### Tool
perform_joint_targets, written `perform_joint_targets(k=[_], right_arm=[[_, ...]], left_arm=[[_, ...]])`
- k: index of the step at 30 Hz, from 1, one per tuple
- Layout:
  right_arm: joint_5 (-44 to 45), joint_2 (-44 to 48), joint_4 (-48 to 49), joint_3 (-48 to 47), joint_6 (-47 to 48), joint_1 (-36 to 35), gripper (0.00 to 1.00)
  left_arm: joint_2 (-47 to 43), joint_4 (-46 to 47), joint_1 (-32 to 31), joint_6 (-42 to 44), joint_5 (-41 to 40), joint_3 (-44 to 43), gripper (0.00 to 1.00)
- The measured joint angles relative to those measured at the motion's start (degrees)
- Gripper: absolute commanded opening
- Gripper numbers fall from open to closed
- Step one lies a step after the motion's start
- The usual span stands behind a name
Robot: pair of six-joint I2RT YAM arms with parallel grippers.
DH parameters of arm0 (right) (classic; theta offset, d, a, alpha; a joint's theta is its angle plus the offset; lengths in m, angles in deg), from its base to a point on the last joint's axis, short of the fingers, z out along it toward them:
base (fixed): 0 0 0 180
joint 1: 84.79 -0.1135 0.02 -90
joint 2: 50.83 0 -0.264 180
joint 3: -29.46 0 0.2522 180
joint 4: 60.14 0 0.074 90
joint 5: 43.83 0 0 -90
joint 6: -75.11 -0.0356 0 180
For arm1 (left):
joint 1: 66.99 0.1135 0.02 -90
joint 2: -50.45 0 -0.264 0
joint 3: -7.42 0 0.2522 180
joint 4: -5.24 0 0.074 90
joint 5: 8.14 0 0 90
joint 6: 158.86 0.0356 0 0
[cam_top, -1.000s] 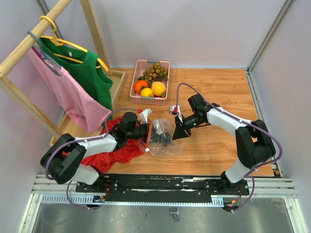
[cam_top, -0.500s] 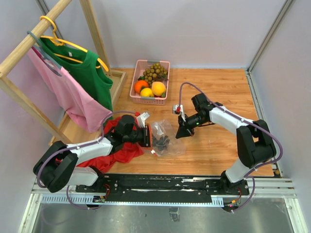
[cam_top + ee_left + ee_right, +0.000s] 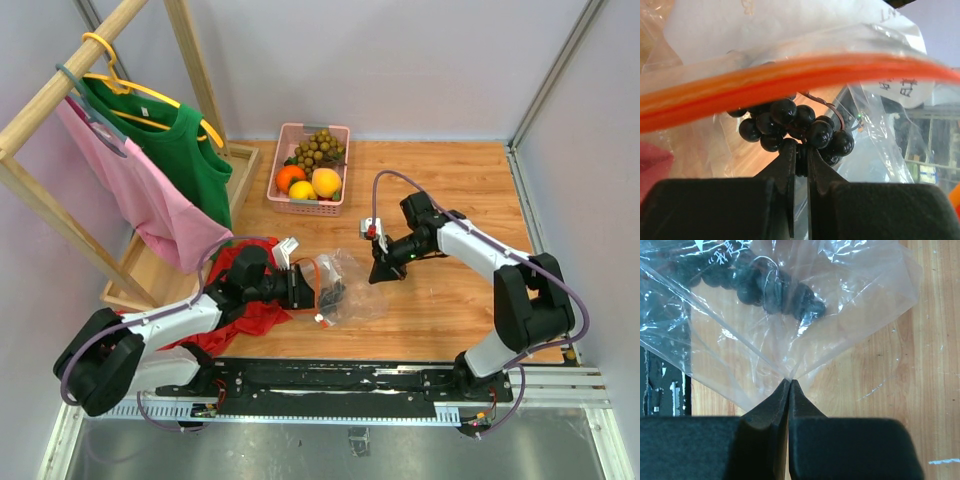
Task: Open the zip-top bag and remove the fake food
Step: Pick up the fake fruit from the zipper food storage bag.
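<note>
zip-top bag [image 3: 350, 292] seen at lower centre of top view, on wooden table [image 3: 450, 180]. dark purple bunch [image 3: 790, 122] inside bag is pinched by left gripper [image 3: 801, 152]. bag's clear edge is clamped by right gripper [image 3: 789, 384].

Pale lilac walls [image 3: 400, 60] enclose a wooden table [image 3: 450, 170] under soft, even light. At the far left a wooden clothes rack [image 3: 60, 85] carries a green shirt [image 3: 185, 160] and a pink shirt [image 3: 140, 200] on hangers. A grey metal post [image 3: 560, 70] rises at the right, and a black rail [image 3: 340, 378] lines the near edge
</note>
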Motion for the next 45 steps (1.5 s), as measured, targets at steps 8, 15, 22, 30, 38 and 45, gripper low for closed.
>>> perform_joint_targets(k=[8,15,22,30,38,45], right_arm=[[2.4,1.0,-1.0,0.5,2.5,1.8,0.01],[2.3,3.6,-1.8,0.7,4.3,2.0,0.05],[-1.1,6.4,-3.5,1.0,6.9,2.0,0.46],[-4.6,8.6,-3.9,3.4,9.8,1.1,0.99],[-2.0,8.6,0.0,3.6,7.4,-0.9,0.99],[-2.8,8.3,1.6,2.7,6.7,-1.8,0.98]], left_arm=[[-3.0,1.5,0.0,-1.4,0.1,1.6,0.0],[-3.4,4.6,0.1,-4.2,0.4,4.9,0.0],[-3.7,7.3,0.2,-6.1,0.6,5.3,0.0],[-3.6,10.0,0.2,-7.6,1.0,5.6,0.0],[-1.8,12.4,0.2,-8.4,2.0,5.6,0.0],[-0.2,14.0,0.2,-9.2,3.0,5.6,0.0]])
